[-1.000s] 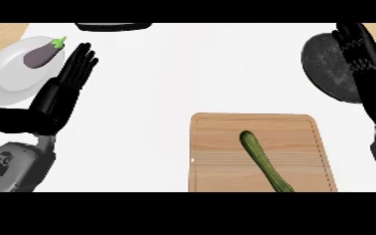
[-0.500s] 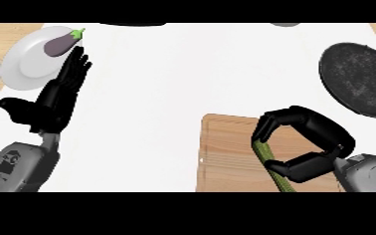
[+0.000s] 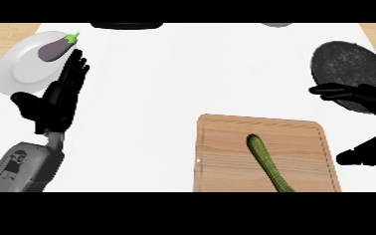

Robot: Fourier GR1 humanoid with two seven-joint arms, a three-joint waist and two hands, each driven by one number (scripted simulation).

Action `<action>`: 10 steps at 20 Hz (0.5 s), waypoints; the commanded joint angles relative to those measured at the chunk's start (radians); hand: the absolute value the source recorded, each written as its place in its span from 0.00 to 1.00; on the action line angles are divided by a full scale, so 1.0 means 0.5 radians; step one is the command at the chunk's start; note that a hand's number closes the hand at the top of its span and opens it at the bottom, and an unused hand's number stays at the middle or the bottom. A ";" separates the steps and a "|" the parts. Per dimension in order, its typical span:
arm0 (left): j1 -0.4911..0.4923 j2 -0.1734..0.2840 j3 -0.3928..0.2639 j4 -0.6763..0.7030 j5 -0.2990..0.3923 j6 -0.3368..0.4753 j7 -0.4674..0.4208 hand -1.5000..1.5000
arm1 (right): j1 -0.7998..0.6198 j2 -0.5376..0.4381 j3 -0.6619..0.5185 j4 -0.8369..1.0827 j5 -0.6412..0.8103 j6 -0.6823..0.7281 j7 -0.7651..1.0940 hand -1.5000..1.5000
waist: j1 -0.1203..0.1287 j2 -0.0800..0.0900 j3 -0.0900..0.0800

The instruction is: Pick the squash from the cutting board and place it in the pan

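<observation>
Hands were seen at both sides: the right hand [image 3: 351,95] was spread open at the right edge, grasping nothing, beside the cutting board [image 3: 224,159] on which the squash [image 3: 267,165] lay. Further off, the left hand [image 3: 57,99] was held open, fingers straight, on the white tabletop [image 3: 206,69]. Beyond were the dark pan [image 3: 345,67] and a plate [image 3: 26,72] bearing an eggplant [image 3: 55,49].

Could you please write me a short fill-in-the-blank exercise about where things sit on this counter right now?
1. The green squash lies on the wooden ____.
2. The purple eggplant rests on a white ____ at the upper left.
3. The dark pan sits at the counter's ____ side.
4. The left hand is open beside the plate, while the right hand is near the ____.

Missing words: cutting board; plate; right; pan
</observation>
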State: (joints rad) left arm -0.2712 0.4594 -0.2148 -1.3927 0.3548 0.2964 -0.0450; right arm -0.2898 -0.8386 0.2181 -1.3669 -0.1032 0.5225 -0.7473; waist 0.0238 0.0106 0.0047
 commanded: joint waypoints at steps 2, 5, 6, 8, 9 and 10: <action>-0.037 -0.037 -0.034 -0.008 -0.046 0.051 0.069 0.50 | -0.234 -0.348 0.020 0.040 0.257 0.278 -0.371 0.00 | 0.015 -0.006 -0.004; -0.035 0.001 0.015 0.011 -0.012 -0.030 0.060 0.50 | -0.342 -0.454 0.085 0.002 0.303 0.300 -0.326 0.00 | 0.011 -0.009 -0.009; -0.036 -0.017 -0.003 -0.036 -0.034 0.017 0.112 0.50 | -0.380 -0.441 0.114 0.033 0.325 0.293 -0.325 0.00 | 0.016 -0.011 -0.008; 0.036 0.003 0.029 0.003 -0.057 -0.019 0.008 0.50 | -0.484 -0.425 0.134 0.062 0.281 0.336 -0.237 0.00 | 0.016 -0.011 -0.010; 0.083 -0.050 0.000 -0.062 -0.083 0.046 0.020 0.50 | -0.460 -0.434 0.137 -0.025 0.292 0.294 -0.230 0.00 | -0.002 -0.018 -0.009; 0.034 -0.112 -0.023 -0.019 -0.117 0.084 0.013 0.50 | -0.441 -0.438 0.132 0.007 0.312 0.263 -0.326 0.00 | -0.017 -0.015 -0.009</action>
State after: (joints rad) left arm -0.2602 0.4361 -0.2184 -1.4002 0.3222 0.3125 -0.0311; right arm -0.4682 -1.0387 0.2793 -1.3834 0.0322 0.5095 -0.7643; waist 0.0252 0.0048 0.0007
